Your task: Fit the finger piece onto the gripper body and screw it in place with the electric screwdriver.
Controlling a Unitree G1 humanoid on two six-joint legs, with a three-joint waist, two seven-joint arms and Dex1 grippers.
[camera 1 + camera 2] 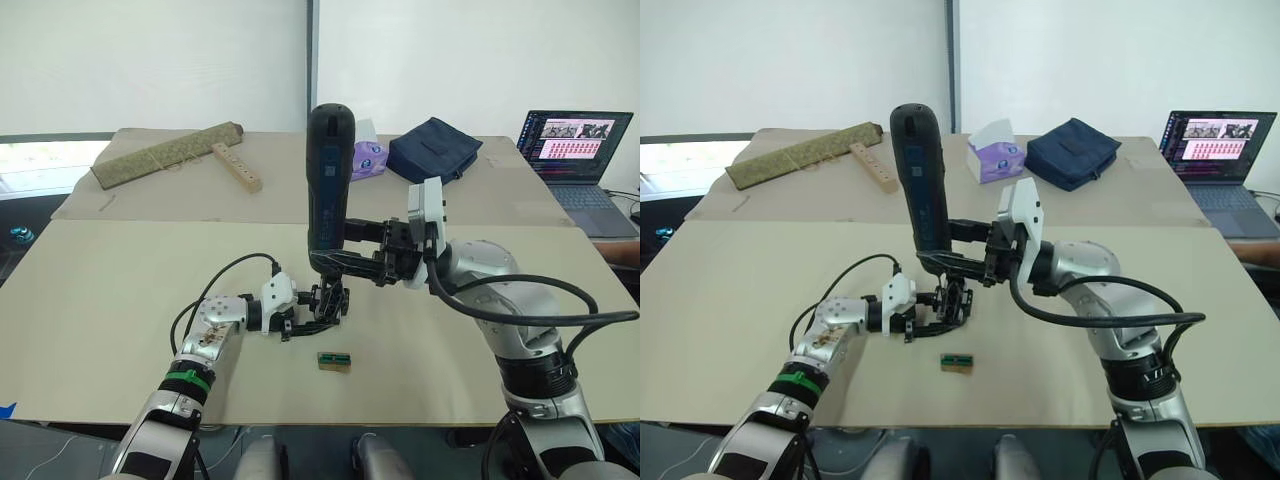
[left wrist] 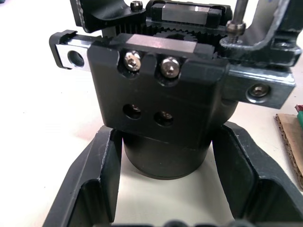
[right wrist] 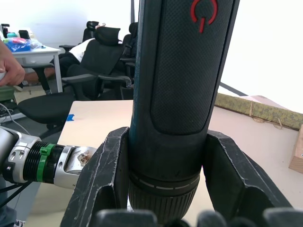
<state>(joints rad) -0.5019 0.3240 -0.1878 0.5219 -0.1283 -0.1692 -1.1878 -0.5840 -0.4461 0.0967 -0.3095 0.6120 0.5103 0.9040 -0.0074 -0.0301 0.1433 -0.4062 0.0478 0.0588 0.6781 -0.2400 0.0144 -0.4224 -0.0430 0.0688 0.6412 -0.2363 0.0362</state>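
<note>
Landmark: I place everything against the gripper body (image 1: 328,300), which sits on the table (image 1: 100,300) near the middle of its near half.
Left gripper (image 1: 300,318): just left of the body, fingers clenched on its round base. In the left wrist view each finger (image 2: 97,175) presses a side of that base.
Left arm pose: forearm low over the table, reaching in from the near left, wrist roughly level, cable looping behind it.
Body detail: the left wrist view shows a black block with two bright screw heads above two dark holes; I judge the finger piece (image 2: 163,101) to be the curved black bracket at its top right, under the bit.
Screwdriver (image 1: 328,190): upright directly over the body, rounded end up, its thin bit (image 2: 238,13) coming down at the body's top edge.
Right gripper (image 1: 340,250): just right of the body and above it, fingers grasping the screwdriver's lower barrel; a finger (image 3: 102,175) shows on each side of it.
Right arm pose: elbow bent, forearm reaching in level from the right, wrist turned so the tool stands nearly vertical.
Doing it well: I would keep the base clamp firm, hold the tool plumb, seat the bit squarely in a screw head before pressing, and push straight down so it cannot slip off.
Block (image 1: 334,361): a small green-and-tan piece lying near the body, on my side of it.
</note>
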